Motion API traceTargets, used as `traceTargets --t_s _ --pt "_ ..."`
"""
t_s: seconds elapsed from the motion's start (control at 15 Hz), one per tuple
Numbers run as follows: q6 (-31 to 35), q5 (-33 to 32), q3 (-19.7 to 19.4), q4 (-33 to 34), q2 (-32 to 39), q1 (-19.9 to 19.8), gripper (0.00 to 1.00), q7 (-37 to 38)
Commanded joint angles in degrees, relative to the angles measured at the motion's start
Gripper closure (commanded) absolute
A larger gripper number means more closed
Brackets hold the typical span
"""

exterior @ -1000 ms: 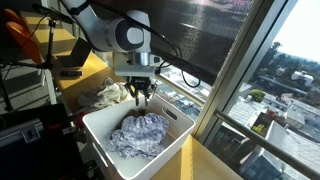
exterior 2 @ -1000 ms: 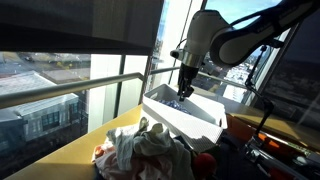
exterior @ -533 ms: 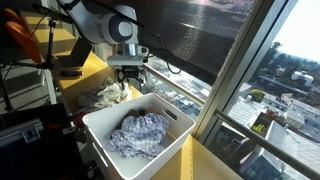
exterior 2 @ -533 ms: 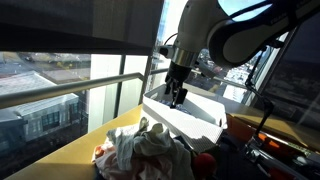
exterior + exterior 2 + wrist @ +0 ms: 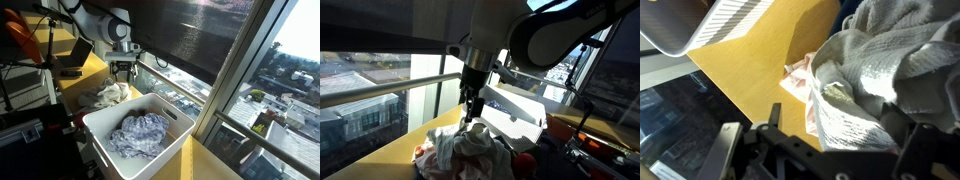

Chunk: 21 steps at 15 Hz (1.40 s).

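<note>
My gripper [image 5: 122, 78] hangs open just above a heap of grey and white clothes [image 5: 105, 95] on the yellow table [image 5: 88, 68]. It holds nothing. In an exterior view the gripper [image 5: 470, 108] sits over the top of the heap [image 5: 470, 150]. In the wrist view the gripper [image 5: 840, 135] straddles the grey knit cloth [image 5: 880, 70], with a pink cloth [image 5: 798, 80] underneath. A white bin [image 5: 100, 118] beside the heap holds a crumpled blue-and-white cloth [image 5: 140, 133]. The bin [image 5: 520, 128] also shows in both exterior views.
A big window with a metal railing [image 5: 380, 88] runs along the far side of the table. Dark equipment and an orange object [image 5: 15, 30] stand behind the arm. A red thing [image 5: 525, 165] lies by the heap. A corner of the bin [image 5: 715, 22] shows in the wrist view.
The gripper opened and swung away from over the bin to above the clothes heap. The blue-and-white cloth stays in the bin.
</note>
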Motion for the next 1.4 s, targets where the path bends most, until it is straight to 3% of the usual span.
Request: traceTargets --t_s 0.0,0.27,0.6,0.67,0.73,1.33 --pt "1.5 4.79 1.0 5.66 9.54 -2.47 0.0 -3.6" --pt "-1.0 9.93 3.05 11.25 20.0 -3.69 0.0 -6.12" --pt "-5.53 10.55 5.16 19.56 30.48 -0.65 0.0 -6.12" --pt "-6.84 10.56 5.18 20.88 31.18 -0.47 0.25 -6.25" --pt "-8.28 10.53 5.11 21.9 31.46 -0.36 0.26 -6.52" --pt "-11.4 10.64 4.72 21.71 28.52 -1.57 0.88 -6.76"
